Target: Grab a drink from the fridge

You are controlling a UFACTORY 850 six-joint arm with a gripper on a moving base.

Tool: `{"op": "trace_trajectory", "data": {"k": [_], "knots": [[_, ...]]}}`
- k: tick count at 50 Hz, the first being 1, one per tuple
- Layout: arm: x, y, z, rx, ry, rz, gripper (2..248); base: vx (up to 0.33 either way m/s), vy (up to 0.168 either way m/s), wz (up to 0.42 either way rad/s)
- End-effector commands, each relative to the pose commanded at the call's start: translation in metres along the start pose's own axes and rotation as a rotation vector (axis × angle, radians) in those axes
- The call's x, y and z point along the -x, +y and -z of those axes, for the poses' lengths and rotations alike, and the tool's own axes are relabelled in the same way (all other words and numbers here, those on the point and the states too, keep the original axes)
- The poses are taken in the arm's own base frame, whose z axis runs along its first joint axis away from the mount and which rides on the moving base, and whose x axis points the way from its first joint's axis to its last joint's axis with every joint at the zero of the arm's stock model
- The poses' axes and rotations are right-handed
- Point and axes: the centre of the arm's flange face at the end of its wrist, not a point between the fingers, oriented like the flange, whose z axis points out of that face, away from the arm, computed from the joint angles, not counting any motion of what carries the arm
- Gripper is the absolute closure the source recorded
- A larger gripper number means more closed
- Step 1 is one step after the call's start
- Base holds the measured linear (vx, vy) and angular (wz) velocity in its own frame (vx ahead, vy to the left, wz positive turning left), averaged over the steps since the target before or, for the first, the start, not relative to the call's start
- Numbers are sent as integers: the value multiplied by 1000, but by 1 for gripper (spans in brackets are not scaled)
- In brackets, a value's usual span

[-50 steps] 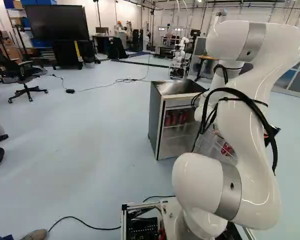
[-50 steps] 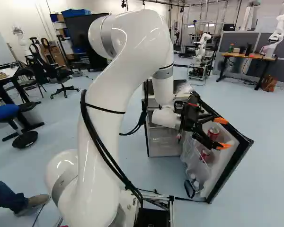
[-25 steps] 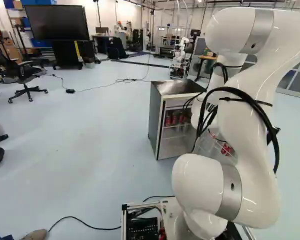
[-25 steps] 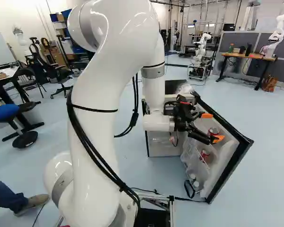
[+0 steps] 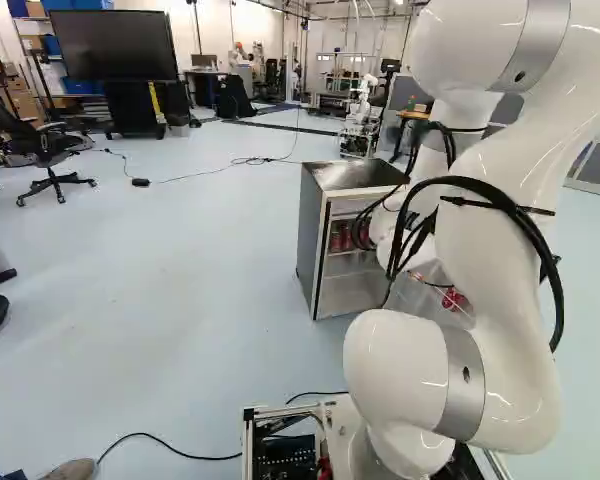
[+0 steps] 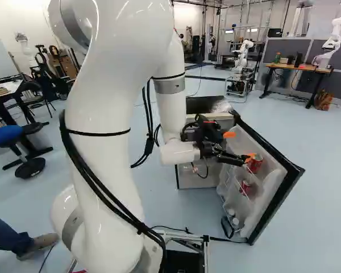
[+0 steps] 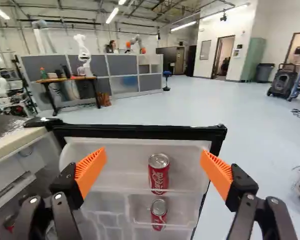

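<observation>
Fridge (image 5: 312, 235) ahead of us, just one, with its single door (image 7: 140, 131) swung open to the right. We count two red cans in that door, one below the other: the upper can (image 7: 159, 177) stands in the wide top rack (image 7: 120, 172), and the lower can (image 7: 158, 214) stands in the bin (image 7: 137, 206) beneath it. Farther down the door are two small white things (image 6: 232, 212), too small for us to name. On a shelf (image 5: 345, 252) inside the fridge we see at least two more red cans (image 5: 335, 240), but our one arm (image 6: 102, 114) covers part of that row, so we cannot give a full count.

Our gripper (image 6: 240, 146) is at the door, its two fingers spread wide. The upper can shows ahead of them, between the two orange pads (image 7: 91, 172) and apart from both. Far right, one desk (image 6: 298, 67) bears one green bottle (image 6: 277, 58).
</observation>
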Motion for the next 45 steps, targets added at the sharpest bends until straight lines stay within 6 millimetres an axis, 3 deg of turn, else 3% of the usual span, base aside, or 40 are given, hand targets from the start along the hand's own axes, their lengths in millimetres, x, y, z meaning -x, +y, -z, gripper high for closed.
{"op": "trace_trajectory", "data": {"k": [21, 45], "knots": [[-1, -1, 47, -261, -26, 49, 3, 0, 0, 0], [15, -21, 58, -518, -64, 97, 3, 0, 0, 0]]}}
